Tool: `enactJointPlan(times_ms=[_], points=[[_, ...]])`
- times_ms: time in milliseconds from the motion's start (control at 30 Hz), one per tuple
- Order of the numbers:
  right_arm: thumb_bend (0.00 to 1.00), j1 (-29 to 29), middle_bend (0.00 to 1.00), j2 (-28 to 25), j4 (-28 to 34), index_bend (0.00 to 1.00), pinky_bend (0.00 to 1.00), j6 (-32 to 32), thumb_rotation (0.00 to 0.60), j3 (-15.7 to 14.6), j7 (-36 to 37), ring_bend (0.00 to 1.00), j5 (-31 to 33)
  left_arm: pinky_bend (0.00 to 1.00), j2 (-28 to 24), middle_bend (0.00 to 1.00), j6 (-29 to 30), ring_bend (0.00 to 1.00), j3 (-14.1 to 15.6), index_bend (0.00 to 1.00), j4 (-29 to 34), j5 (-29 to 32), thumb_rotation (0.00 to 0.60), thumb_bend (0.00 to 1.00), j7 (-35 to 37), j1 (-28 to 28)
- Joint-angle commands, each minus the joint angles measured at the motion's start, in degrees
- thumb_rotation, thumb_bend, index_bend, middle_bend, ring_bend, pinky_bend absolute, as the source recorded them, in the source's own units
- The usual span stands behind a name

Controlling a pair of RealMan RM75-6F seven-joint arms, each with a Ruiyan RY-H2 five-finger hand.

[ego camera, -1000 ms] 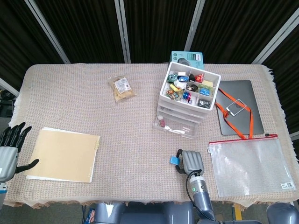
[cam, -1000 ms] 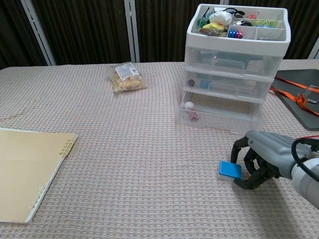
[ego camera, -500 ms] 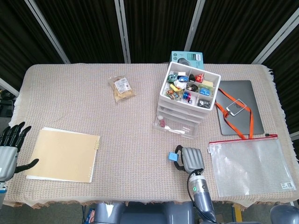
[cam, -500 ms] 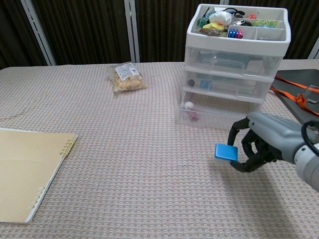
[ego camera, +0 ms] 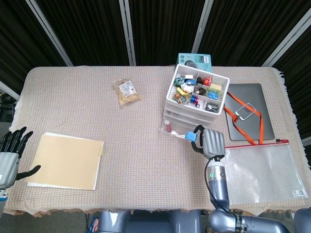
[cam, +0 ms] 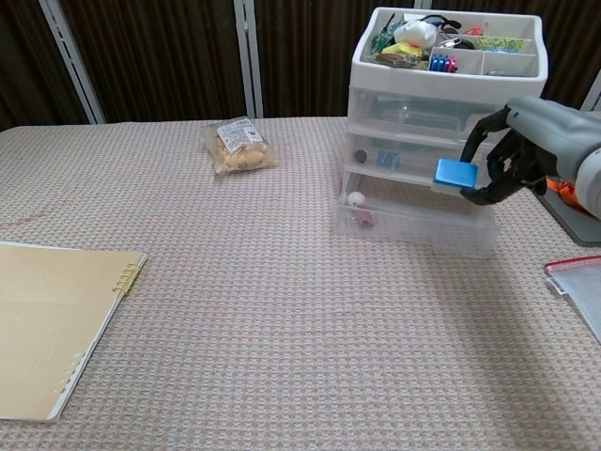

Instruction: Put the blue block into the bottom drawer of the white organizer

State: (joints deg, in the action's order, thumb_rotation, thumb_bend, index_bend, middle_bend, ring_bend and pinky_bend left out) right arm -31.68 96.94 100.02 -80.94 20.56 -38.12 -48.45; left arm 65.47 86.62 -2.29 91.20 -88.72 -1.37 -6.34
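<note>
Since a second ago right hand (cam: 526, 155) has lifted blue block (cam: 455, 174) off the cloth and carried it to the white organizer (cam: 441, 122). Bottom drawer (cam: 413, 224) stands pulled out, block hovering above its right part, apart from it. Fingers pinch block at its right side. Left hand (ego camera: 10, 154) far off, fingers spread, holding nothing.

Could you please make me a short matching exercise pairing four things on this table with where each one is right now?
Things:
1. small blue block
2. tan spiral notebook
3. clear snack bag
4. clear zip pouch with red edge

Places:
A. near right of table
B. near left of table
C. held by right hand above the white organizer's open bottom drawer
D. left of organizer

Pairs: 1-C, 2-B, 3-D, 4-A
</note>
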Motion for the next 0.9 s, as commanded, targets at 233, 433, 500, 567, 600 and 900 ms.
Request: enactJointPlan(times_ms=[233, 433, 500, 567, 600, 900], points=[[0.22, -2.5, 0.77, 2.4, -9.5, 0.53, 0.71, 3.1, 0.6, 2.3, 2.8, 0.8, 2.8, 0.0, -0.1, 0.0, -0.3, 0.0, 0.0, 0.08, 0.2, 0.2, 0.6, 0.14, 0.1, -0.1], [0.13, -2.4, 0.77, 4.2, -13.0, 0.37, 0.71, 3.2, 0.6, 1.4, 4.1, 0.8, 3.0, 0.0, -0.2, 0.0, -0.5, 0.0, 0.1, 0.08, 0.3, 0.2, 0.6, 0.14, 0.2, -0.1], [0.13, -2.3, 0.77, 4.7, -13.8, 0.35, 0.71, 2.7, 0.6, 1.3, 4.7, 0.8, 2.4, 0.0, -0.2, 0.0, -0.3, 0.0, 0.2, 0.08, 0.4, 0.0, 0.6, 0.14, 0.3, -0.1], [0.12, -2.1, 0.77, 4.9, -14.0, 0.35, 0.71, 2.4, 0.6, 1.5, 5.4, 0.8, 2.3, 0.0, -0.1, 0.0, -0.1, 0.0, 0.2, 0.08, 0.3, -0.2, 0.6, 0.14, 0.3, 0.0], [0.12, -2.0, 0.77, 4.9, -13.9, 0.35, 0.71, 2.3, 0.6, 1.5, 5.6, 0.8, 2.2, 0.0, -0.1, 0.0, -0.1, 0.0, 0.2, 0.08, 0.3, -0.2, 0.6, 0.14, 0.3, 0.0], [0.15, 0.9, 0.57, 1.6, -9.0, 0.34, 0.6, 0.9, 0.6, -4.2, 9.8, 0.59, -7.1, 0.0, 0.1, 0.0, 0.2, 0.0, 0.1, 0.08, 0.0, -0.3, 0.6, 0.14, 0.2, 0.0]])
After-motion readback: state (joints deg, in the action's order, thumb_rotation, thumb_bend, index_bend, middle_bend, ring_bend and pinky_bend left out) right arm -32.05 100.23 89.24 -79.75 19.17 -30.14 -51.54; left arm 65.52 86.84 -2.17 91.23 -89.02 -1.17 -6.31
